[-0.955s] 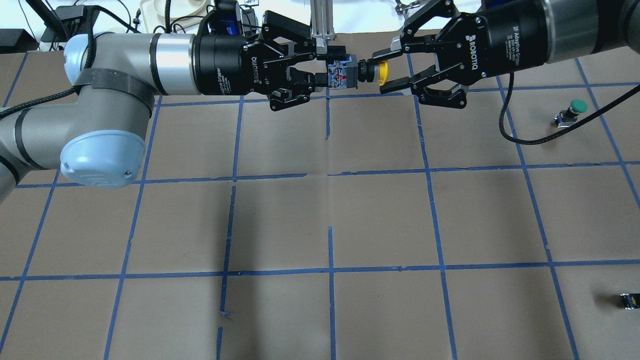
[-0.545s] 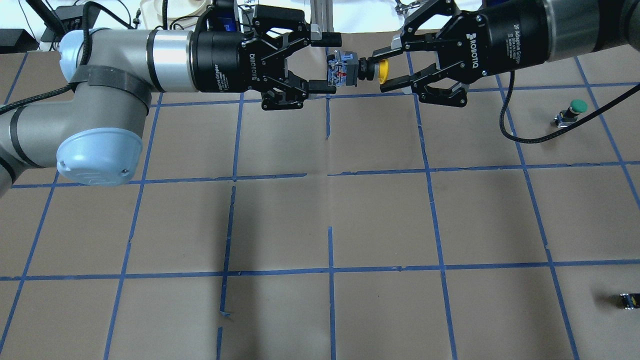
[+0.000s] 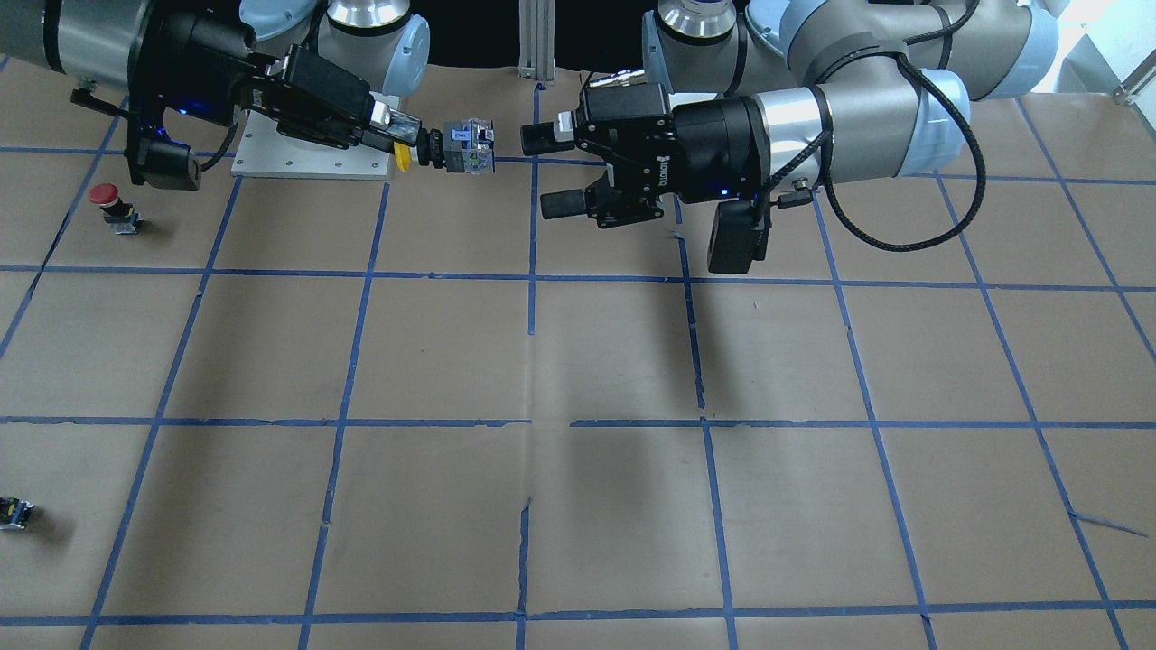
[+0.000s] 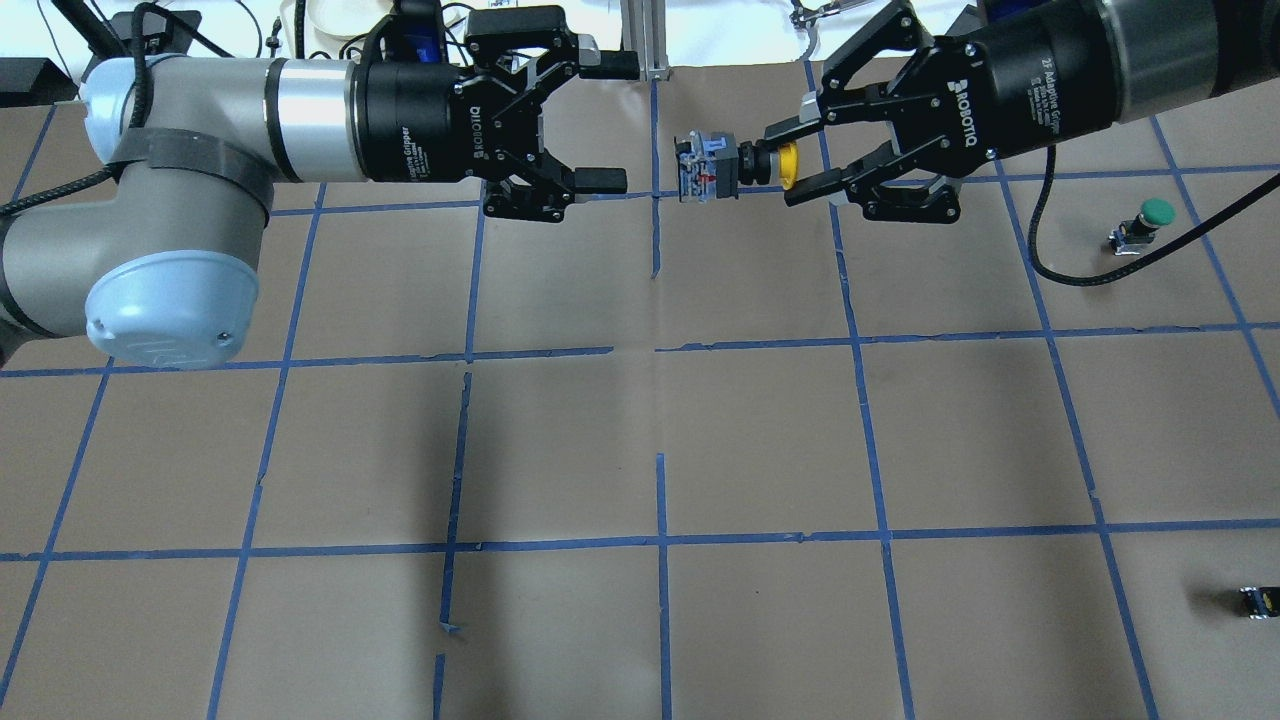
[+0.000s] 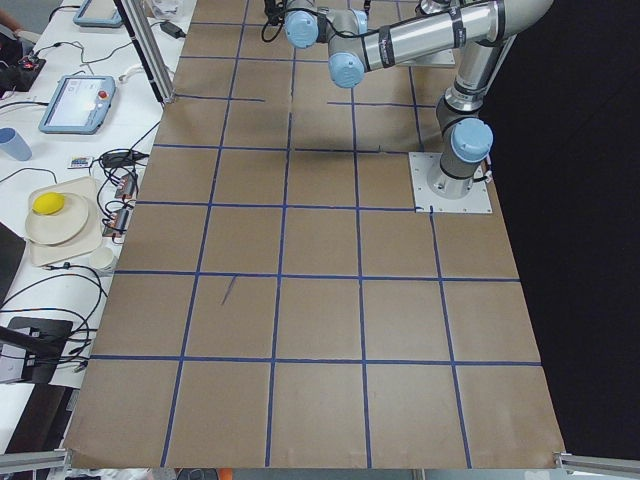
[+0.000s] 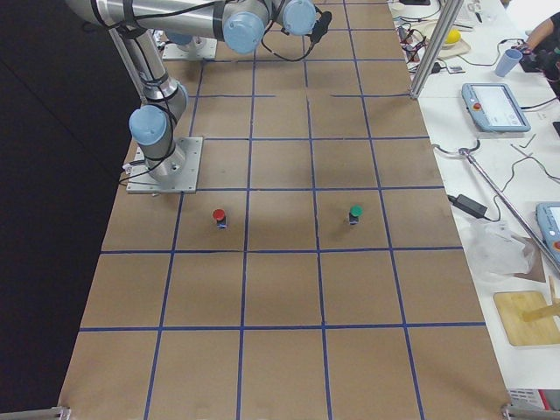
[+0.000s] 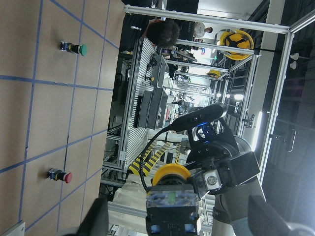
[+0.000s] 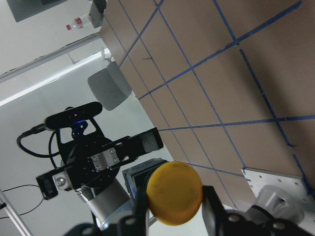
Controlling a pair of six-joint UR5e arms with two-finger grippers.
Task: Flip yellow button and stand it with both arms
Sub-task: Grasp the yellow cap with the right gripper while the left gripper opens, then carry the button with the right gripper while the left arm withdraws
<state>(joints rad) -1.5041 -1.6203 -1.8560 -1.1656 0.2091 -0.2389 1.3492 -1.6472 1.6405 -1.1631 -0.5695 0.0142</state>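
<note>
The yellow button point(image 4: 712, 167) hangs level in the air over the table's far middle, its yellow cap toward my right arm and its grey base toward my left. My right gripper point(image 4: 787, 158) is shut on the sides of its yellow cap. My left gripper point(image 4: 608, 124) is open and empty, a short gap to the left of the base. In the front-facing view the button point(image 3: 459, 147) sticks out of the right gripper point(image 3: 406, 149), and the left gripper point(image 3: 545, 170) stands apart from it. The right wrist view shows the cap point(image 8: 174, 193) between its fingers.
A green-capped button point(image 4: 1145, 224) stands at the table's right. A red-capped button point(image 3: 113, 206) stands near the right arm's base plate point(image 3: 271, 162). Brown paper with blue tape lines covers the table.
My left gripper let go of the button's base, opened wide and drew back to the left. My right gripper keeps the button and has shifted slightly right and down.
</note>
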